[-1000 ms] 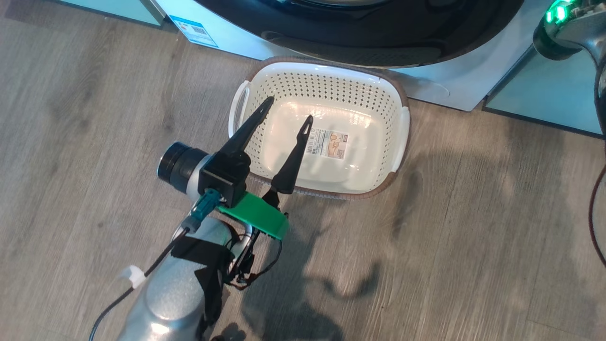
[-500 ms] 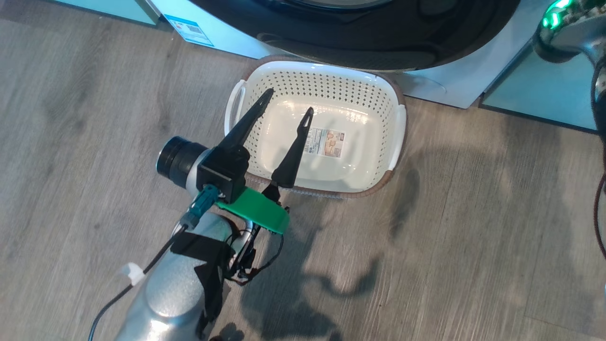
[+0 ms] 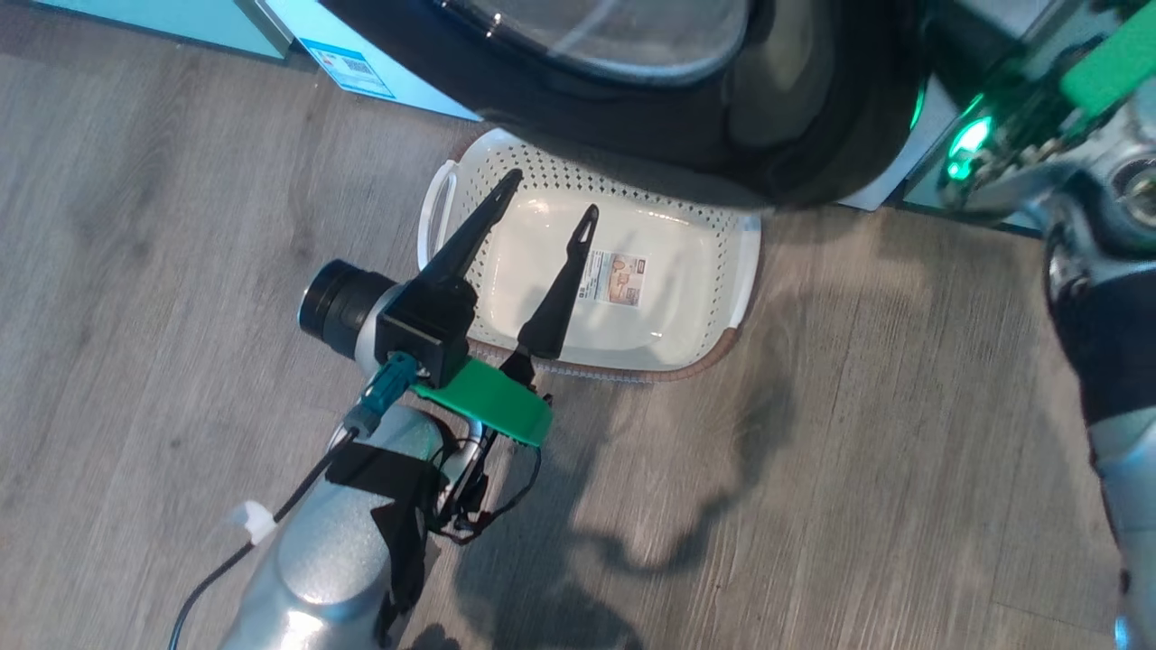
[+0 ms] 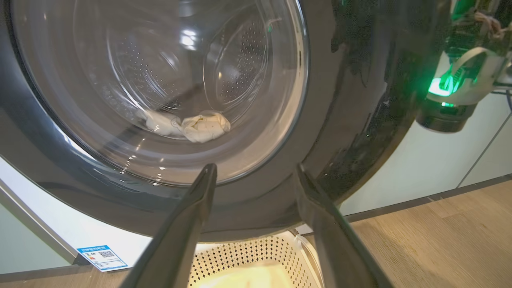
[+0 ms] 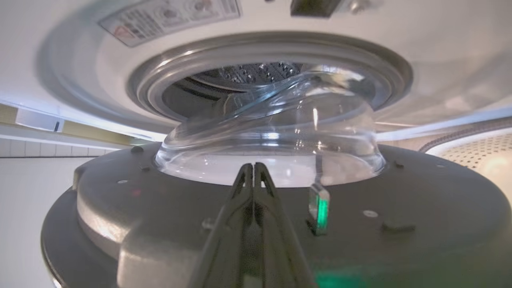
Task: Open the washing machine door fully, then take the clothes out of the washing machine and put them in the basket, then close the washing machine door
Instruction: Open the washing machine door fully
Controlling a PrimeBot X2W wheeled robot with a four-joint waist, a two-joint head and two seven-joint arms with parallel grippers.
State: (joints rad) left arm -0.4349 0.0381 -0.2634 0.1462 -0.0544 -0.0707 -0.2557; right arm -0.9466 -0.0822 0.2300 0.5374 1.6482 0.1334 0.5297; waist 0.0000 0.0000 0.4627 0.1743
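Note:
The glossy black washing machine door [image 3: 813,108] stands partly swung out, its lower edge over the far rim of the basket [image 3: 713,271]. My left gripper [image 3: 553,194] hangs open above the basket's left half, holding nothing; its open fingers [image 4: 188,224] point at the door's outer face [image 4: 352,120]. Through the glass, cream clothes [image 4: 204,126] lie in the steel drum. My right gripper [image 5: 253,166] is shut, its tips at the door's inner face [image 5: 400,192] just below the glass bowl [image 5: 272,136]. Behind the bowl is the washing machine's grey-rimmed opening [image 5: 160,80].
The right arm's wrist [image 3: 993,153], with a green light, sits beside the door's right edge. The washer's white front [image 4: 80,236] carries a blue sticker [image 4: 102,257]. Pale green cabinet panels [image 3: 135,13] flank the machine. Wood-look floor [image 3: 858,451] spreads around the basket.
The door has swung out toward me and now covers the basket's far rim. The right arm has come lower and further into the head view. The left gripper has stayed open over the basket.

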